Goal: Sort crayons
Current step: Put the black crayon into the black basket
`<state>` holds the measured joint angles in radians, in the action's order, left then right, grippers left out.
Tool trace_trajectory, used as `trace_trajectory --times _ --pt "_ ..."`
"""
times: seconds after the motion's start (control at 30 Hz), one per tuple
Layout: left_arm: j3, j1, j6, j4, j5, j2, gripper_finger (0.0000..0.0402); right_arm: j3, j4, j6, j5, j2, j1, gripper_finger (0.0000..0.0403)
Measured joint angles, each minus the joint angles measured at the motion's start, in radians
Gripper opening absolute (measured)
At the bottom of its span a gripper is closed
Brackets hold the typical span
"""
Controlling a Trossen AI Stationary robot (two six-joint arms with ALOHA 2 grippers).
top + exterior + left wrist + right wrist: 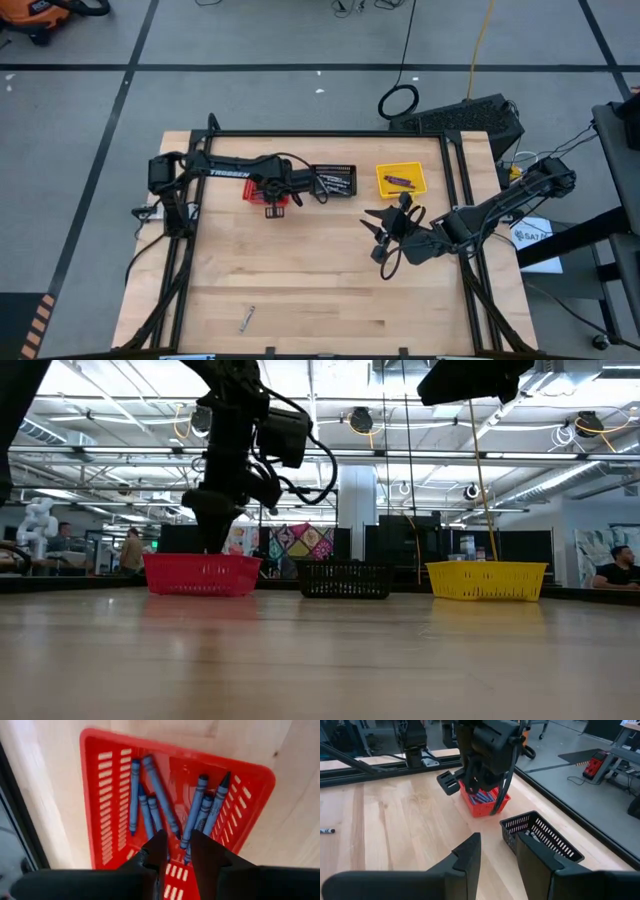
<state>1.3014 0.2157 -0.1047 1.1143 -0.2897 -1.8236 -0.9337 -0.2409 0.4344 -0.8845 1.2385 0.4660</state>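
The red basket [100, 785] stands at the table's far left and holds several blue crayons [160, 802] lying on its floor. My left gripper [175, 847] points down into it, open, with nothing pinched between its fingers; in the high view it shows over the same basket [272, 200]. A black basket [335, 183] with grey crayons and a yellow basket [402, 180] with a dark crayon [398, 180] stand to its right. One loose crayon [247, 318] lies near the table's front edge. My right gripper [497, 855] hovers open above the table's right half.
The three baskets stand in a row along the far edge [345, 578]. A black metal frame [330, 133] runs round the table. Bare wood [320, 290] lies between the baskets and the front edge. People show in the room beyond the table.
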Motion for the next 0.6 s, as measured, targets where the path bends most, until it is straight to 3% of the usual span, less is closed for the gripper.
trace_trajectory --times 0.3,0.6 --pt "0.000 -0.055 0.155 0.109 -0.001 0.050 0.0077 0.000 -0.029 -0.001 -0.002 0.000 0.000 0.0110" --pt "0.001 -0.179 0.348 0.183 0.015 0.164 0.0077 0.000 -0.044 -0.001 0.000 0.000 0.000 0.0110"
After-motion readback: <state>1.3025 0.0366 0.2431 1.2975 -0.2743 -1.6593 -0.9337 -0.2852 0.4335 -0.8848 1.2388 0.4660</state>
